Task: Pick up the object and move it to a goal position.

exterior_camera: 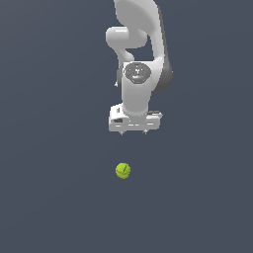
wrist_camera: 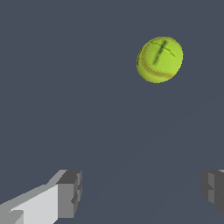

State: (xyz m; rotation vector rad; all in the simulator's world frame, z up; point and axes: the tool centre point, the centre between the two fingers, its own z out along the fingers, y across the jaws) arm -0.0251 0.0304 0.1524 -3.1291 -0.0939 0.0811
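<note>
The white arm hangs over the plain dark grey surface with its gripper [exterior_camera: 135, 132] pointing straight down, and nothing is held in it. In the wrist view the two fingers [wrist_camera: 70, 192] stand far apart, one at each side of the picture with bare grey surface between them, so the pincer is spread wide and released.

The ball [exterior_camera: 123, 170] lies on the surface by itself, apart from the gripper [wrist_camera: 142, 192] and not between the fingers. In the exterior view it sits below the gripper in the picture and a little toward the exterior view's left, roughly in the middle of the visible surface (no edge or corner of the desk shows in either picture, so it cannot be placed against one). The wrist view shows the ball [wrist_camera: 159, 59] much closer: yellow-green, round, with a thin dark cross-shaped mark on its upper face and a fine reddish stitched seam curving around its lower side.
</note>
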